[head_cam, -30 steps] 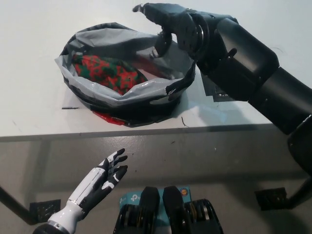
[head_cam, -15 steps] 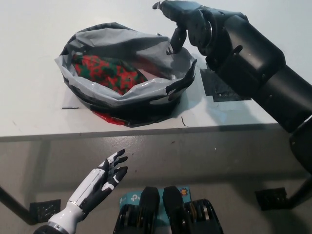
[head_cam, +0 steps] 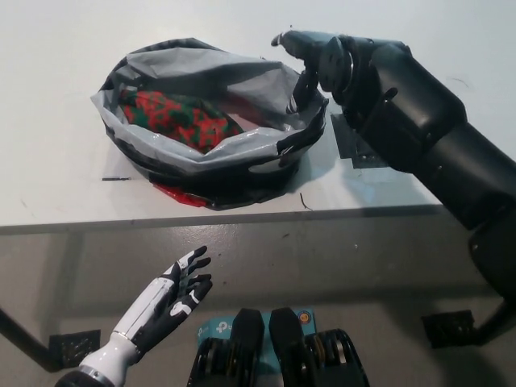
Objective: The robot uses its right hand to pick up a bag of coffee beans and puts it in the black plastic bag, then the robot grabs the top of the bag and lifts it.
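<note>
The black plastic bag (head_cam: 242,165) sits open on the white table (head_cam: 56,177), its grey rim rolled down. Inside lies the coffee bean bag (head_cam: 181,119), red and green patterned. My black right hand (head_cam: 310,64) hovers at the bag's right rim, open, fingers stretched left above the edge, thumb pointing down, and holding nothing. My white left hand (head_cam: 173,294) rests open below the table's front edge, at lower left.
Black tape marks (head_cam: 355,149) lie on the table right of the bag. A small dark mark (head_cam: 117,178) sits left of the bag. The table's front edge (head_cam: 242,219) runs across the middle; grey floor lies below it.
My right hand has moved right and down, from above the bag's far rim to its right rim. The bag and left hand have not moved.
</note>
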You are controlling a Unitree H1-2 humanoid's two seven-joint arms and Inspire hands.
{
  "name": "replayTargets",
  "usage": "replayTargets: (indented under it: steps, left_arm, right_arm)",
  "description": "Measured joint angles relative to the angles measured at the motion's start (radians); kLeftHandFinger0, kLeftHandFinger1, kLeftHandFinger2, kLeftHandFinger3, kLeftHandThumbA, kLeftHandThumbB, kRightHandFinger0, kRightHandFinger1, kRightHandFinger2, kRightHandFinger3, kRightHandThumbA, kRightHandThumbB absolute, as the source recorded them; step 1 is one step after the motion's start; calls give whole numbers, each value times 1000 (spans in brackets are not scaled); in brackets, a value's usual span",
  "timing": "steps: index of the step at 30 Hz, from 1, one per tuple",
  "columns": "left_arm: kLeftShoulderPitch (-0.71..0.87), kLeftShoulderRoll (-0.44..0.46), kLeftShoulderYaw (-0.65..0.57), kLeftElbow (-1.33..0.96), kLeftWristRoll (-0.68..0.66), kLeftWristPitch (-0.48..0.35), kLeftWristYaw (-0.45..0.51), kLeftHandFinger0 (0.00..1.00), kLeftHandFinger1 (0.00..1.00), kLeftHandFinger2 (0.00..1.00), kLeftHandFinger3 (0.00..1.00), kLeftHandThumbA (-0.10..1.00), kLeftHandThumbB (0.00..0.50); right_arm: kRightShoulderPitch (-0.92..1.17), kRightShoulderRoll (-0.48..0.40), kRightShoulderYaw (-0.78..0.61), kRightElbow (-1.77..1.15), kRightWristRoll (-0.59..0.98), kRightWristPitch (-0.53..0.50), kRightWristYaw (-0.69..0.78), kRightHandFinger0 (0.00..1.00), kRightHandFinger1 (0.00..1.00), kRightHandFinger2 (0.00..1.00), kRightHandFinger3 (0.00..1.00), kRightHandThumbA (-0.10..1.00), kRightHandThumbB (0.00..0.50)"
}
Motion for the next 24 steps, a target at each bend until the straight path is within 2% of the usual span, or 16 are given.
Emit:
replayTargets:
  steps: [7,8,9,10,11,12,13,14,16,17,18,19,20,21,22,24]
  left_arm:
    - [-7,1,-1,0,1,0,0,891,875,1000,1000,815,152]
    - [-7,1,-1,0,1,0,0,891,876,1000,1000,812,150]
    - [-7,1,-1,0,0,0,0,891,876,1000,1000,811,149]
    - [-8,1,-1,0,0,0,0,892,876,1000,1000,809,148]
    - [-10,1,-1,0,0,0,-1,892,876,1000,1000,801,141]
    - [-10,1,-1,0,0,0,-1,892,876,1000,1000,798,140]
    - [-11,2,-1,0,0,0,-1,892,876,1000,1000,798,140]
    - [-12,2,-1,0,0,0,-2,892,876,1000,1000,796,139]
    - [-14,2,-1,0,0,0,-3,894,879,1000,1000,792,144]
    - [-14,2,-1,0,0,0,-3,893,879,1000,1000,791,144]
    - [-15,2,-1,0,0,0,-4,892,879,1000,1000,790,144]
    - [-15,2,-1,0,0,0,-4,892,879,1000,1000,789,144]
    - [-15,2,-1,0,0,0,-4,887,877,1000,1000,781,141]
    - [-15,2,-1,0,0,0,-4,886,876,1000,1000,779,142]
    - [-15,2,-1,0,0,0,-5,886,876,1000,1000,779,142]
    - [-15,3,-1,0,0,0,-5,887,874,1000,1000,778,145]
  right_arm:
    - [4,34,-3,73,-3,-6,30,1000,1000,1000,1000,905,500]
    - [4,37,-3,81,-3,-7,34,860,1000,1000,1000,872,476]
    - [3,43,-1,103,-3,-11,45,493,798,1000,1000,799,435]
    - [1,48,2,122,-3,-15,55,312,642,1000,1000,764,430]
    - [1,55,5,151,-4,-22,71,151,415,723,1000,636,342]
    - [0,59,5,164,-4,-24,77,30,134,388,723,526,302]
    - [-3,65,3,191,-2,-26,92,30,134,388,723,526,302]
    - [-3,67,-2,208,0,-28,99,6,67,323,599,398,254]
    - [-3,66,-6,223,-1,-38,104,0,231,567,489,162,137]
    - [-3,65,-7,224,-1,-44,105,19,271,633,710,87,76]
    - [-3,64,-20,224,2,-54,105,7,296,677,743,34,78]
    - [-3,64,-47,224,10,-57,105,4,298,676,607,35,71]
    - [-3,64,-61,224,15,-58,105,0,125,540,533,111,55]
    - [-3,65,-83,224,23,-59,105,0,67,492,379,112,56]
    - [-3,65,-142,224,43,-59,102,0,67,492,379,112,56]
    - [-2,65,-192,224,63,-57,98,0,93,602,499,86,67]
